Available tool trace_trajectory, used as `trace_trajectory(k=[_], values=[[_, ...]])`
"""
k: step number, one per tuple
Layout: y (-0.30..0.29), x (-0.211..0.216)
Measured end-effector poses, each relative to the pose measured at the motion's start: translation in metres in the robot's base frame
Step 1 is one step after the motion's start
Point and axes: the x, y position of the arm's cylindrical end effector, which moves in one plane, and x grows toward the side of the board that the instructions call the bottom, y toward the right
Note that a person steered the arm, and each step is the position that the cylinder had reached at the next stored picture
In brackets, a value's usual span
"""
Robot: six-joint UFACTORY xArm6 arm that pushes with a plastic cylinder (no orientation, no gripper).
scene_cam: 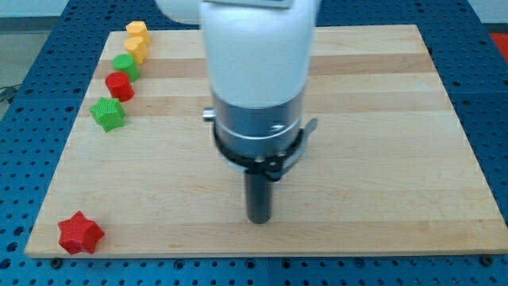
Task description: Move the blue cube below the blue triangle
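Observation:
No blue cube and no blue triangle show anywhere in the camera view; the arm's white body (pixel 258 63) hides the middle and upper middle of the wooden board (pixel 381 159). My tip (pixel 259 221) is the lower end of the dark rod and rests on the board near the middle of its bottom edge. No block is near the tip; the closest ones stand far to the view's left.
Along the board's left edge stand a yellow block (pixel 136 30), a second yellow block (pixel 136 49), a green block (pixel 125 65), a red block (pixel 120 85) and a green star (pixel 107 114). A red star (pixel 80 233) lies at the bottom left corner.

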Motion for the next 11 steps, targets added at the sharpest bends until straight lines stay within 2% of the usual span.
trace_trajectory(k=[1,2,3,4,6,7,11], values=[[-0.026,-0.021],[-0.026,-0.111],[-0.025,-0.125],[-0.018,-0.123],[-0.016,-0.062],[-0.016,-0.061],[0.097,-0.038]])
